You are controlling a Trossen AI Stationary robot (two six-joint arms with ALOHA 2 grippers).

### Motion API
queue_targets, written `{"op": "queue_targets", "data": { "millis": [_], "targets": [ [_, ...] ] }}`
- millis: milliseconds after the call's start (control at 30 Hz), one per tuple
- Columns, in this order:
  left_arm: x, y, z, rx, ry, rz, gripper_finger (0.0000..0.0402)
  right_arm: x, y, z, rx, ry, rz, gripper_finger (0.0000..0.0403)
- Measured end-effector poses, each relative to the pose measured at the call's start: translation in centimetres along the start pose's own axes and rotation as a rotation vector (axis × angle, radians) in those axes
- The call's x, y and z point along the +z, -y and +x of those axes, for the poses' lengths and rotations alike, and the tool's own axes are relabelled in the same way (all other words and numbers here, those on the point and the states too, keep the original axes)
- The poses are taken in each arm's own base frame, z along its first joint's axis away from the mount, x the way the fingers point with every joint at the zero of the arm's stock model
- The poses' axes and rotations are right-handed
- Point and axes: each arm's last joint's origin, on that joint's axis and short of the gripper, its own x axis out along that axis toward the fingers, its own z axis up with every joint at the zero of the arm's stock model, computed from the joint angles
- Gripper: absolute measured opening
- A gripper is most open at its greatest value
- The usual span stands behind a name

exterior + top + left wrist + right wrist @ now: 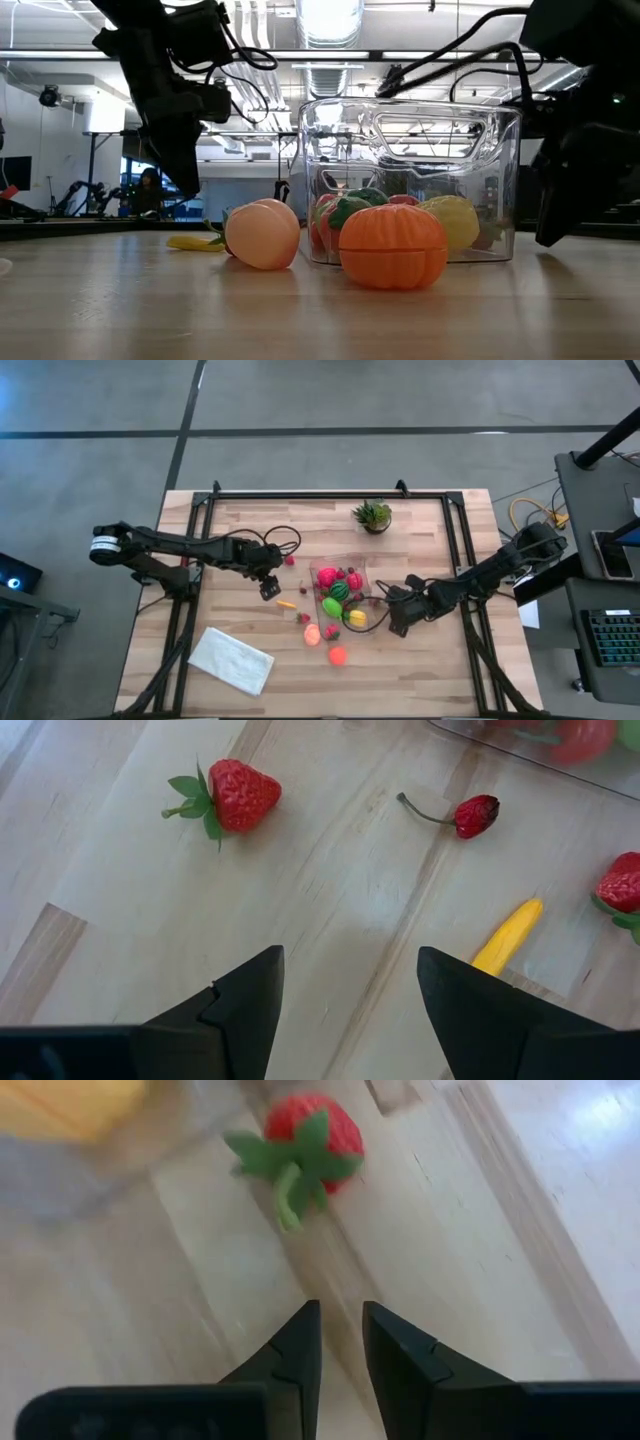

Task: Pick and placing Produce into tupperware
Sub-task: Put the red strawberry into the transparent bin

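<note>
Near mid-table stands the tupperware (340, 592), which I count as partly filled: a pink fruit, a red one, a striped dark green one, a lime green one and a yellow one show inside it in the high view. I judge the job roughly half done.

Outstanding produce, all loose on the table (430, 660):
- peach (263, 233) and orange pumpkin (393, 245), just beside the tupperware on its near side;
- yellow piece (507, 935), a cherry (474, 813) and two strawberries (233, 794), ahead of the left pincer;
- one more strawberry (310, 1140), ahead of the right pincer.

Left pincer (350, 995) hovers over bare wood on the tupperware's left side, jaws apart, holding nothing. Right pincer (341, 1345) sits at the tupperware's right side, jaws drawn nearly together with nothing between them; I judge that its strawberry is not yet picked.

Potted plant (373, 516) and white cloth (231, 659) are not part of the load.
</note>
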Motion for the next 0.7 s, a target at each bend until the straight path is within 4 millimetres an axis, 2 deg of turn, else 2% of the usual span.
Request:
{"op": "queue_targets", "data": {
  "millis": [133,300,533,700],
  "targets": [
    [0.0,0.0,0.0,0.0,0.0,0.0,0.0216,0.6,-0.6,-0.1,0.064,0.063,0.018,0.0085],
    [0.0,0.0,0.0,0.0,0.0,0.0,0.0216,1.1,-1.1,-0.1,0.105,0.116,-0.065,0.0124],
    [0.0,0.0,0.0,-0.001,0.0,-0.001,0.0216,0.9,-0.6,0.2,0.064,0.124,-0.097,0.0191],
    [0.0,0.0,0.0,0.0,0.0,-0.001,0.0216,1.9,0.3,0.6,0.018,0.166,-0.081,0.0232]
  ]
}}
